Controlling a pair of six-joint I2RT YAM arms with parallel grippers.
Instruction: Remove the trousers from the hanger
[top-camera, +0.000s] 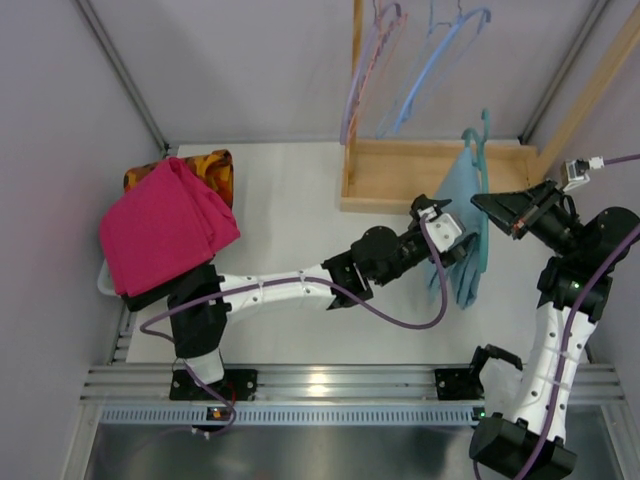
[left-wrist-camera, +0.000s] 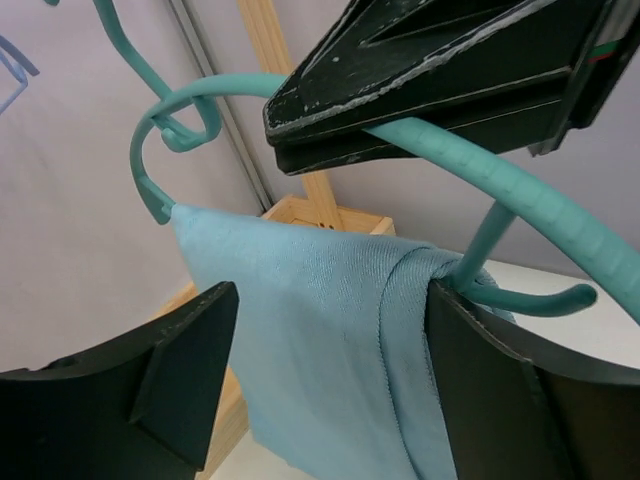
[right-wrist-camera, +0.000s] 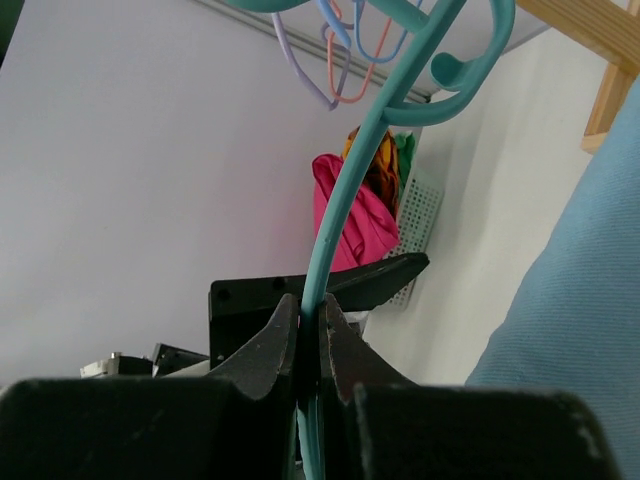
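Observation:
The light blue-teal trousers (top-camera: 463, 225) hang folded over the bar of the teal-green hanger (top-camera: 478, 150), held above the table right of centre. My right gripper (top-camera: 492, 207) is shut on the hanger's arm; the right wrist view shows the teal rod (right-wrist-camera: 335, 230) pinched between its jaws. My left gripper (top-camera: 450, 232) is open, its fingers either side of the draped trousers (left-wrist-camera: 320, 340) just below the hanger bar (left-wrist-camera: 520, 190). The fingers are not closed on the cloth.
A wooden rack (top-camera: 430, 175) at the back holds a pink-lilac hanger (top-camera: 368, 60) and light blue hangers (top-camera: 440, 50). A magenta cloth (top-camera: 165, 225) lies over an orange-brown patterned cloth (top-camera: 205, 165) on a white basket at the left.

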